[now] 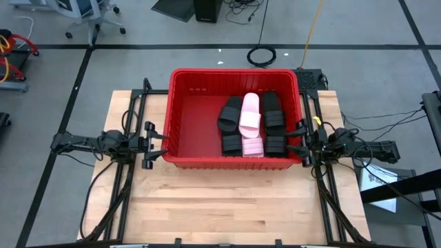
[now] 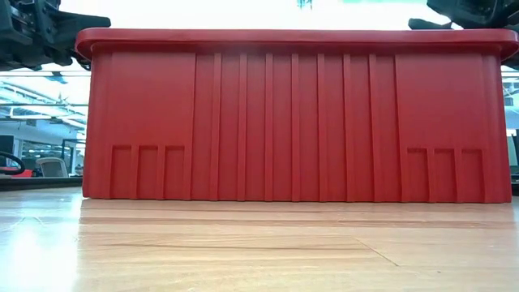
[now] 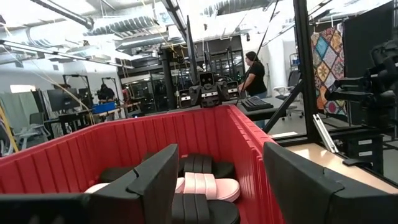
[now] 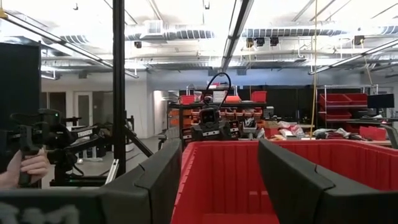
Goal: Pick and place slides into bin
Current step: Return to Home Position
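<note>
Fingers (image 3: pixel 155 180) of the left gripper (image 3: pixel 221 149) sit nearest in its wrist view: spread wide, holding nothing, aimed over the rim of the red bin (image 3: pixel 62 162). Right gripper (image 4: pixel 219 144) is the same from the opposite end, fingers spread and empty. High view puts each gripper just outside a short wall of the bin, left one at the left wall, right one at the right wall, both over the bench (image 1: pixel 227 207). All six slides (image 1: pixel 251 127) are inside the bin, bunched in its right half: four black slides (image 1: pixel 231 114) and two pink slides (image 1: pixel 250 114), in two rough rows, some overlapping. Low view shows only the bin's ribbed wall; contents are hidden there. Job reads as done and the arms look parked. Handling guess if one needs a re-pick: light, foamy, flexible sole, not fragile, and the ribbed strap should keep slip risk low. Best hold is a pinch on the strap arch with one finger under it, or across the sole at its waist. Overlapped slides may drag a neighbour, so take whichever lies on top first.
</note>
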Action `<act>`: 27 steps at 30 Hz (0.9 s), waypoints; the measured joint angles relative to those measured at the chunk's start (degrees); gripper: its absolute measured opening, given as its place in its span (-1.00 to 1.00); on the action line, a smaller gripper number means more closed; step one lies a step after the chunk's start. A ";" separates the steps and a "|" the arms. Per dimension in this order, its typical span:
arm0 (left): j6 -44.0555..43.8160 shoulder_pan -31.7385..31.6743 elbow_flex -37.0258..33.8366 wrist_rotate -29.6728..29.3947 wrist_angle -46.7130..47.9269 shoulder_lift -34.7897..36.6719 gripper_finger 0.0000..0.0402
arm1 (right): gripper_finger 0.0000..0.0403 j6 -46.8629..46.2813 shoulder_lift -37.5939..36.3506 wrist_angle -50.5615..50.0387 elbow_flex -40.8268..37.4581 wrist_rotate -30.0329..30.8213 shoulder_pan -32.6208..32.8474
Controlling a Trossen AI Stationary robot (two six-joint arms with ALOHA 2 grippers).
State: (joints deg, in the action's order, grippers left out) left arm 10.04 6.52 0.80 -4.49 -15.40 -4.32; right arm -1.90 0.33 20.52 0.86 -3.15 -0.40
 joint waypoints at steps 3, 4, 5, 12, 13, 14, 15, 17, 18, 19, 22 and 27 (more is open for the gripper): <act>-0.26 0.00 -0.10 -0.10 -0.57 -0.01 0.20 | 0.00 0.01 0.14 2.42 0.00 0.04 0.02; -0.26 0.00 -0.16 -0.16 -0.96 -0.04 0.20 | 0.00 0.01 0.08 3.70 0.00 0.04 0.02; -0.07 0.00 -0.17 -0.21 -1.16 -0.07 0.20 | 0.00 0.01 0.03 4.58 0.00 0.04 0.02; 0.31 0.00 -0.20 -0.32 -1.50 -0.07 0.20 | 0.00 0.01 0.03 3.96 0.00 0.06 0.02; 0.31 0.00 -0.20 -0.36 -1.58 -0.07 0.20 | 0.00 0.01 0.03 4.05 -0.02 0.06 0.02; 0.31 0.00 -0.20 -0.36 -1.65 -0.07 0.20 | 0.00 0.01 0.03 4.17 0.00 0.06 0.02; 0.29 0.00 -0.20 -0.38 -1.73 -0.07 0.20 | 0.00 0.01 0.03 4.16 -0.01 0.06 0.02; 0.29 0.00 -0.20 -0.48 -1.81 -0.07 0.20 | 0.00 0.01 0.03 4.17 0.00 0.06 0.02; 0.29 0.00 -0.20 -0.49 -1.81 -0.07 0.20 | 0.00 0.01 0.03 4.24 0.00 0.06 0.02; 0.27 0.00 -0.20 -0.48 -1.81 -0.07 0.20 | 0.00 0.01 0.03 4.27 -0.02 0.06 0.02; 0.21 0.00 -0.20 -0.48 -1.83 -0.07 0.20 | 0.00 0.01 0.00 4.31 0.00 0.06 0.02; 0.18 0.00 -0.20 -0.48 -1.85 -0.07 0.20 | 0.00 0.01 -0.02 4.36 0.00 0.08 0.02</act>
State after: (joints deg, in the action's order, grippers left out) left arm 10.22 6.52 0.60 -4.97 -17.26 -4.38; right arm -1.89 0.32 24.88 0.86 -3.08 -0.38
